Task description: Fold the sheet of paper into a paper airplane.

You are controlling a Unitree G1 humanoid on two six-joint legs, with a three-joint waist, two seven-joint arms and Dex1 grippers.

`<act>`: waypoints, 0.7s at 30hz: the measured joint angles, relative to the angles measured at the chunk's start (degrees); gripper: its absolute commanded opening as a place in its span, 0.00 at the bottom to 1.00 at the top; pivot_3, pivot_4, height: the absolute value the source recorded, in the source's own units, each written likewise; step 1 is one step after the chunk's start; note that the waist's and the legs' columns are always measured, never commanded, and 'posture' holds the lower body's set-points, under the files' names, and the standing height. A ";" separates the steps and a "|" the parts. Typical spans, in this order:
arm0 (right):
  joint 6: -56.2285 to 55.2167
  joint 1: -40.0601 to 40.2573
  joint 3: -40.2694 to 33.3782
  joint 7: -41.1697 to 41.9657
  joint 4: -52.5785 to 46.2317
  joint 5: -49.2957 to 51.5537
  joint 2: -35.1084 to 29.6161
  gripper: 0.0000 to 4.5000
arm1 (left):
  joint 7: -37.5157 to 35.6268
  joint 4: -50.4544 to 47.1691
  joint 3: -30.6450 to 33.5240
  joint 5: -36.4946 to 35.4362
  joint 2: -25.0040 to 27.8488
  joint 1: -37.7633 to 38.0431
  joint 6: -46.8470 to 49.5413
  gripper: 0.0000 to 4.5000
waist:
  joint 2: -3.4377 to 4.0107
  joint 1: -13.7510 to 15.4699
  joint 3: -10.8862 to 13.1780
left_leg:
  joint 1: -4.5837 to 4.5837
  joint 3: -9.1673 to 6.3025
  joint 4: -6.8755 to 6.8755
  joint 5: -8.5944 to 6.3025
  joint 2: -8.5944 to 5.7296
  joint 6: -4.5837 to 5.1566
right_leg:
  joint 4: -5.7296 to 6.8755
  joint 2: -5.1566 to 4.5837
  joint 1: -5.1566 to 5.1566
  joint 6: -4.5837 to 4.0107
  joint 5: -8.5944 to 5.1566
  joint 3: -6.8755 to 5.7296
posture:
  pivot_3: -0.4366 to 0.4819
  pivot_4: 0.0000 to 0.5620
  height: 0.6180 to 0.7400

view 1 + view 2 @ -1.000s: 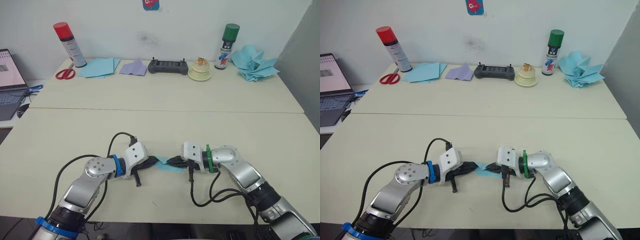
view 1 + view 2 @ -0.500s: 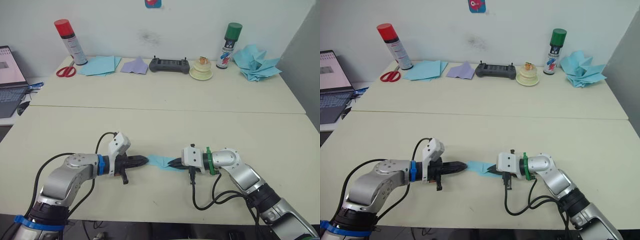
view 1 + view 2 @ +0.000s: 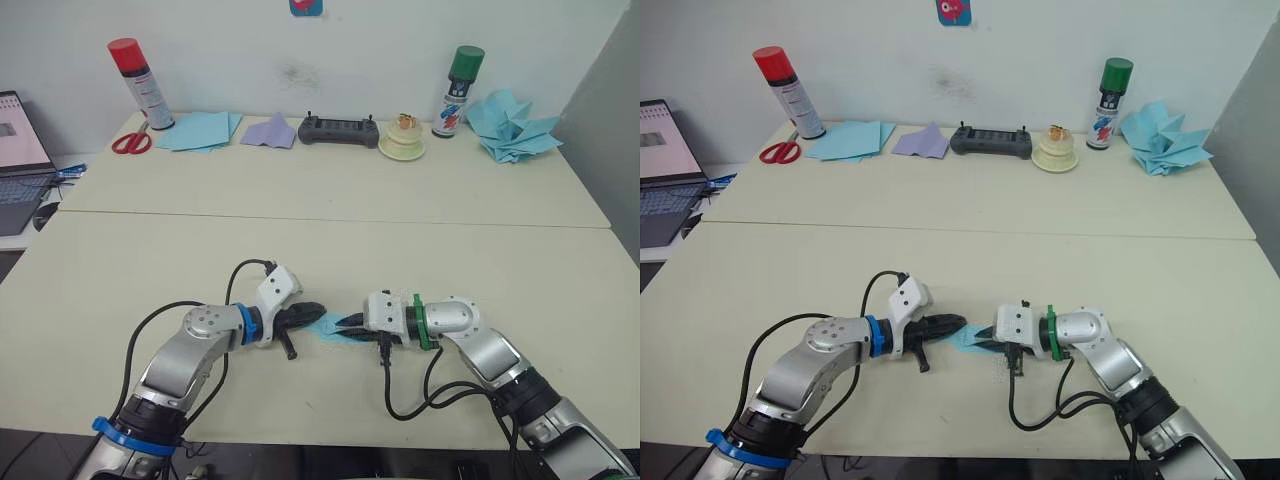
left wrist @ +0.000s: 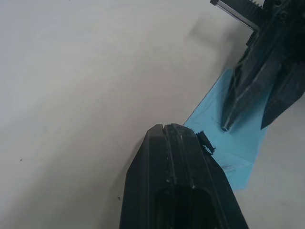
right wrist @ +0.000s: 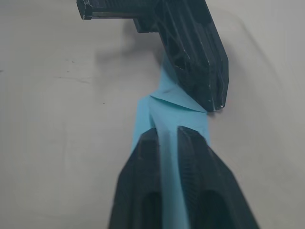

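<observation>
Jaws, left: left gripper (image 3: pixel 318 312) has its fingers pressed together, tip resting on the far-left edge of the sheet of paper (image 3: pixel 333 329); nothing between them.
Jaws, right: right gripper (image 3: pixel 343 325) is slightly open around the sheet of paper, with blue paper running up between the two fingers (image 5: pixel 143 157) in the right wrist view.
Paper: small, narrow, folded light-blue piece with crease lines, lying low on the near desk (image 3: pixel 120 270) between the two grippers.
Gripper spacing: tips point at each other, very close, across the paper.
Far desk, left side: red-capped spray can (image 3: pixel 141 86), red-handled scissors (image 3: pixel 130 144), flat pile of light-blue sheets (image 3: pixel 197 131), pale purple paper piece (image 3: pixel 268 132).
Far desk, middle: black handheld controller (image 3: pixel 338 131), small cream-coloured round object (image 3: pixel 402 141), details too small to tell.
Far desk, right side: green-capped spray can (image 3: pixel 454 92), spiky heap of blue paper shapes (image 3: pixel 512 128).
Left edge: laptop (image 3: pixel 18 160), open, screen lit.
Desk seam: a line runs across between the near and far desks, well beyond the grippers.
</observation>
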 measured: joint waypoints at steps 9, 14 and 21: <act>10.17 1.44 -0.30 8.99 -5.93 6.15 -5.34 0.40 | -0.03 0.66 -1.36 2.50 0.76 0.59 -4.07 0.00 | 0.00 0.16 -0.01 | 0.00 -0.03 -0.01 0.00 0.00 0.01 | -0.01 0.00 0.01 0.04 -0.03 -0.05 | 0.48 0.27 1.00; 17.94 2.62 -5.06 10.51 -9.55 14.02 -6.08 0.05 | -0.18 0.59 -1.56 2.96 0.98 1.06 -5.45 0.00 | 0.00 0.11 0.00 | -0.02 -0.03 -0.01 0.00 0.00 0.01 | -0.01 0.00 0.01 0.03 -0.03 -0.03 | 0.48 0.27 1.00; 23.58 -0.37 -9.82 1.39 -10.55 16.55 -0.02 0.01 | -0.28 0.68 -2.07 4.55 1.34 1.41 -7.83 0.00 | 0.00 0.02 -0.02 | -0.02 -0.03 -0.01 0.00 0.01 0.00 | -0.01 0.00 0.01 0.05 -0.04 -0.05 | 0.48 0.27 1.00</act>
